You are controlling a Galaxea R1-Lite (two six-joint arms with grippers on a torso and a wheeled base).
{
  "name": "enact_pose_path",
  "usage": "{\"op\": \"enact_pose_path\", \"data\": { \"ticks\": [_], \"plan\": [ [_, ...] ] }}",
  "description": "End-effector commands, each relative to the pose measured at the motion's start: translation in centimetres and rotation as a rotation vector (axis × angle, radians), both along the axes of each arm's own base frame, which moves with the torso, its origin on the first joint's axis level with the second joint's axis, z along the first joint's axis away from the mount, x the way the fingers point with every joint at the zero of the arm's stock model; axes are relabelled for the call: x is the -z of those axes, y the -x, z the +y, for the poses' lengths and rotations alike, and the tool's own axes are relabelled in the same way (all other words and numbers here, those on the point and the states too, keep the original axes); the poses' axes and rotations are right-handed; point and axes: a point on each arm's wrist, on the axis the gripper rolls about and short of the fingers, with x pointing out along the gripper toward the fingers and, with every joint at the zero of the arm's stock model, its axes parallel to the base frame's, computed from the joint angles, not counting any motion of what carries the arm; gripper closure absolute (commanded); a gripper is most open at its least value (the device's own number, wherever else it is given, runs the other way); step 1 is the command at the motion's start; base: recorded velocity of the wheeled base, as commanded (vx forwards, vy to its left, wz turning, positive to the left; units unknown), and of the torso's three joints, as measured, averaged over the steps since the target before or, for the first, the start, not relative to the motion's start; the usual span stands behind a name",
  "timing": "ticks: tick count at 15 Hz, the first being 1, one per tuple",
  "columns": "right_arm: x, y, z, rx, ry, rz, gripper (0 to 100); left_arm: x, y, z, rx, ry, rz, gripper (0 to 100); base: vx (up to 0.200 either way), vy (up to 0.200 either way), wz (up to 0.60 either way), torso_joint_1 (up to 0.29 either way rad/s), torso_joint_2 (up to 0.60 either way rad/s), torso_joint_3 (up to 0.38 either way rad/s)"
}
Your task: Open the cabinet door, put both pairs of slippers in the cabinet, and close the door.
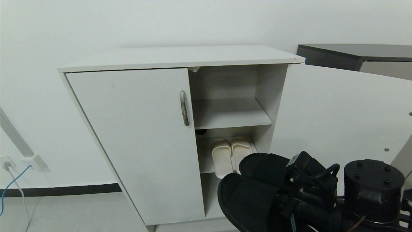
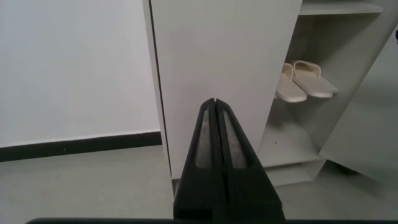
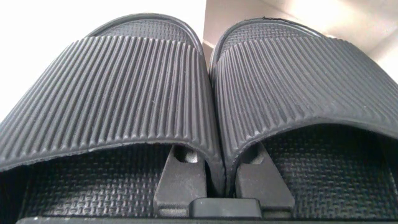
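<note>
The right hand (image 3: 221, 182) holds the pair of black slippers (image 1: 254, 187). In the right wrist view its two fingers (image 3: 180, 183) go under the ribbed straps, one finger in each slipper. They pinch the two inner edges of the pair, which touch each other between them, so the fingers are only a little apart. The slippers lie side by side with the toes pointing away from the wrist. They are in the air low in front of the cabinet (image 1: 180, 58), near its open side.

The left hand (image 2: 215, 118) has its fingers pressed together and holds nothing. It is in front of the closed door (image 1: 135, 138), apart from it.

The right door (image 1: 338, 112) of the cabinet is swung wide open. The closed door has a metal handle (image 1: 183, 108) at its inner edge. Inside, the white slippers (image 1: 231, 154) lie side by side on the lower shelf (image 1: 206, 158), with their front ends over its edge. The shelf above (image 1: 230, 112) carries nothing.
</note>
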Motion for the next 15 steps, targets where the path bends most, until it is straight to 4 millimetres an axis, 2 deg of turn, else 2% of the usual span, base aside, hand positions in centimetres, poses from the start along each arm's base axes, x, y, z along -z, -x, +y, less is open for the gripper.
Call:
{"op": "enact_pose_path", "data": {
  "ticks": [1,10,11,15],
  "plan": [
    [0.00,0.05,-0.03,-0.002,-0.001,0.000,100,0.00,-0.01,0.00,0.000,0.000,0.002,100,0.000,0.000,0.00,0.000,0.00,0.000],
    [0.14,0.23,0.05,-0.009,-0.001,0.000,100,0.00,-0.01,0.01,-0.003,0.002,0.002,100,0.000,0.000,0.00,0.000,0.02,0.019],
    [0.18,0.21,0.07,-0.009,0.001,0.001,100,0.00,-0.01,0.02,-0.011,0.003,0.002,100,0.000,-0.200,0.00,-0.002,0.18,0.095],
    [0.17,0.26,0.18,-0.013,0.000,0.000,100,0.00,-0.01,0.02,-0.011,0.003,0.002,100,0.000,0.000,0.00,0.001,0.05,0.016]
  ]
}}
